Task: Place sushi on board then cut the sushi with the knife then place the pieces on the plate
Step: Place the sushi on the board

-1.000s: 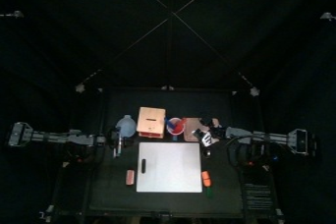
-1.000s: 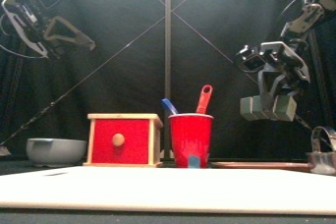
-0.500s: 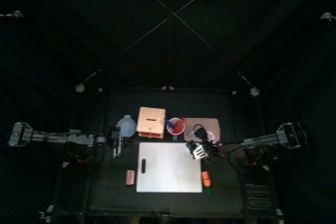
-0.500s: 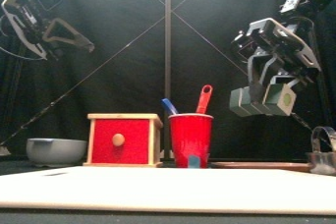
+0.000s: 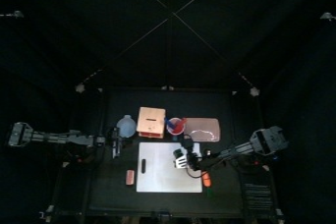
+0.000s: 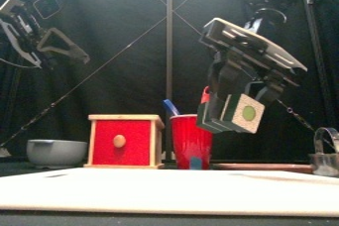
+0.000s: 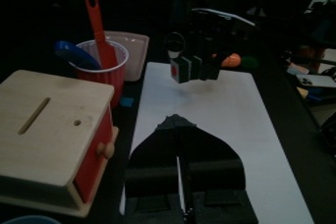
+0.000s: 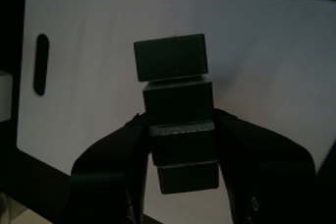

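Your black table (image 5: 105, 196) carries the white cutting board (image 5: 157, 174) at centre — wooden box (image 5: 151, 122) at 11 o'clock, red cup (image 5: 176, 126) at 12, pink tray (image 5: 206, 128) at 1, blue-grey bowl (image 5: 126, 127) at 10.

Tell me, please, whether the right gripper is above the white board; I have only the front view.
Observer: Yes. In the top view the right gripper hangs over the back right part of the white cutting board.
Operator: Is the sushi held securely?
Observer: The right wrist view shows the sushi roll as a row of dark blocks. The jaws are closed on it from both sides, and one end block sticks out beyond them.
Operator: Where is the other arm?
Observer: The left gripper rests off the board's left side, in front of the blue-grey bowl.
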Controlling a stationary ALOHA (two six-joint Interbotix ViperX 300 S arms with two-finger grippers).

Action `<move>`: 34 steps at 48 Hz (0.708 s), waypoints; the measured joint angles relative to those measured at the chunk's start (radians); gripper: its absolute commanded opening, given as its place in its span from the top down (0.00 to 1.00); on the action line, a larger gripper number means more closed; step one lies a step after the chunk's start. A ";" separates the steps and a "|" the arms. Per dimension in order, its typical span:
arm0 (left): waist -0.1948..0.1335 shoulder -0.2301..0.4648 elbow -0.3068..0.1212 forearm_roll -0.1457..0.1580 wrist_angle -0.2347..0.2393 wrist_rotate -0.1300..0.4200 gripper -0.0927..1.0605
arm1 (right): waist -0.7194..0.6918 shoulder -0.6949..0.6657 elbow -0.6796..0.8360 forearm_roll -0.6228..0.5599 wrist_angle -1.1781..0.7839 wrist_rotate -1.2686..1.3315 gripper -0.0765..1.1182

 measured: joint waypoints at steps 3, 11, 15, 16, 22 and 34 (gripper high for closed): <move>0.000 0.000 0.002 0.002 0.002 0.000 0.93 | 0.012 0.034 -0.048 0.028 0.040 0.009 0.44; 0.000 0.000 0.005 0.000 0.000 0.000 0.93 | 0.023 0.112 -0.147 0.106 0.132 0.009 0.44; 0.000 0.000 0.006 0.002 0.002 0.000 0.93 | 0.023 0.144 -0.189 0.143 0.166 0.000 0.44; 0.000 0.000 0.006 0.000 0.002 0.000 0.93 | 0.025 0.153 -0.198 0.152 0.173 0.000 0.44; 0.000 -0.002 0.006 0.000 0.002 0.000 0.93 | 0.020 0.192 -0.235 0.183 0.209 0.003 0.44; 0.000 0.000 0.008 0.003 0.002 0.000 0.93 | -0.009 0.265 -0.327 0.167 0.291 0.011 0.44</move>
